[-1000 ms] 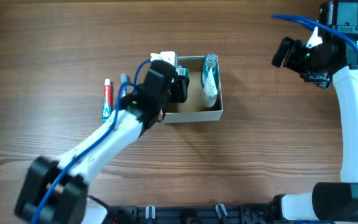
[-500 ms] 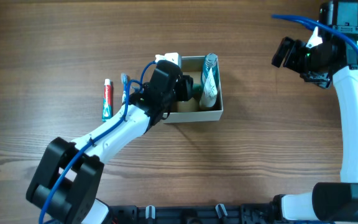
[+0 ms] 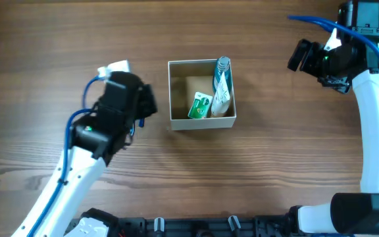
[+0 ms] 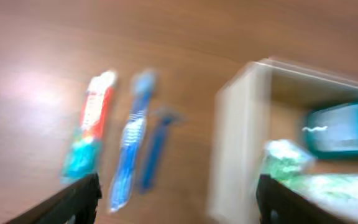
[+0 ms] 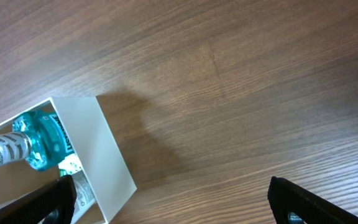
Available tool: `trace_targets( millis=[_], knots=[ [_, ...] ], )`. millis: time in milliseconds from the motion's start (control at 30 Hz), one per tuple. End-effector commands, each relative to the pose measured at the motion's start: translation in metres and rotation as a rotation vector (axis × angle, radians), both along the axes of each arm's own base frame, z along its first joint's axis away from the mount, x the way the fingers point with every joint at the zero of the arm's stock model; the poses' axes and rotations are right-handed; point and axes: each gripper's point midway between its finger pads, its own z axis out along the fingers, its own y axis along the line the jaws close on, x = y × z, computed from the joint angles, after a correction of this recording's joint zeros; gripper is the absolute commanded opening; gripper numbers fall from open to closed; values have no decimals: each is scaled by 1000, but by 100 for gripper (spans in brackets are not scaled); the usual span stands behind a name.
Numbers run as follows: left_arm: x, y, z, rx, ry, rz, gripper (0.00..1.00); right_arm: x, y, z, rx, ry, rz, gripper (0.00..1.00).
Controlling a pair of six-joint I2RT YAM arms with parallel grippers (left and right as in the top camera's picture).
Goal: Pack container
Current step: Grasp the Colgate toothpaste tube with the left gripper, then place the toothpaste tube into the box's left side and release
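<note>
Left fingers [image 4: 73, 202], apart, have drawn back from the container [image 3: 202, 122] over wooden table [image 3: 275, 164]; right fingers [image 5: 316, 205] apart.

Motion blur smears the left wrist view's toothpaste [image 4: 89, 126], toothbrush [image 4: 130, 149] and box [image 4: 235, 146], whose right side the frame edge cuts.

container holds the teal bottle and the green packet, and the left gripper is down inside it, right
Not quite. The left gripper is not inside the container; it is outside it, over the table to its left, as the overhead view shows. The rest stands: the teal bottle and the green packet are in the container.
</note>
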Motion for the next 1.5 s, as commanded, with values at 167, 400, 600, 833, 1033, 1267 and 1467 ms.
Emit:
trace_targets(
  millis=[167,400,600,833,1033,1267,1467],
  knots=[
    [15,67,-114,48,339,118,86,1,1,-2,12,4,0,100],
    [33,76,-169,107,410,12,76,1,1,-2,12,4,-1,100],
    [47,88,-171,149,367,-42,63,1,1,-2,12,4,-1,100],
    [46,85,-197,174,417,-151,37,1,1,-2,12,4,-1,100],
    [42,85,-182,174,412,-152,20,1,1,-2,12,4,-1,100],
    [57,50,-79,105,169,-229,10,1,1,-2,12,4,-1,100],
    [47,-31,11,-65,-101,-338,11,1,1,-2,12,4,-1,100]
  ],
)
